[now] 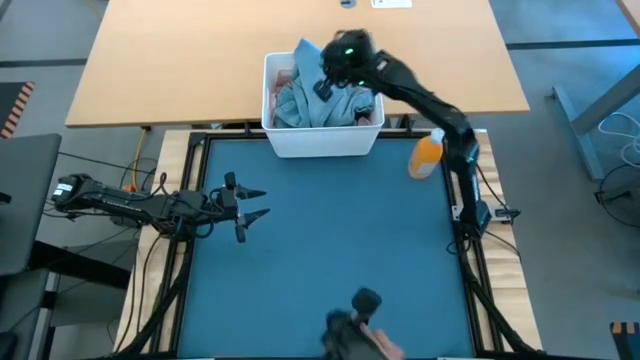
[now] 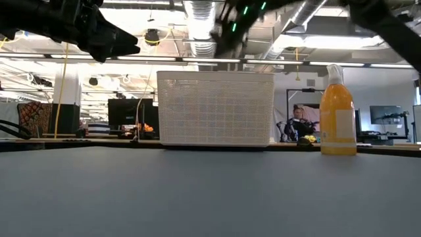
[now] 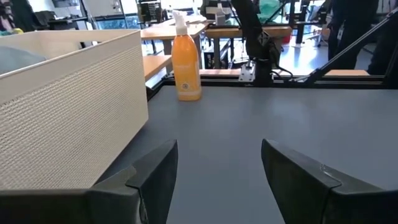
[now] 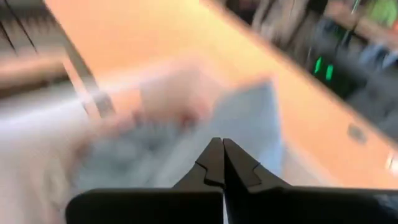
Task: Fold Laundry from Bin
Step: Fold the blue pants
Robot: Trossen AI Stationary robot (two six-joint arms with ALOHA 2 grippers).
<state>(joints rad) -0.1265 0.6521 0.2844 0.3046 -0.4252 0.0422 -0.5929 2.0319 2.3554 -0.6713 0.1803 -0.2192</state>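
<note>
Overhead, right gripper point(image 4: 222, 163) jaws pressed together above the bin point(image 1: 322, 138); left gripper point(image 1: 252, 204) jaws wide; no legible writing.

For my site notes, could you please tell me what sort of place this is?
Probably a robotics lab or open workshop: exposed ceiling ducts, rows of desks with monitors behind the table, and a seated person at one.
</note>
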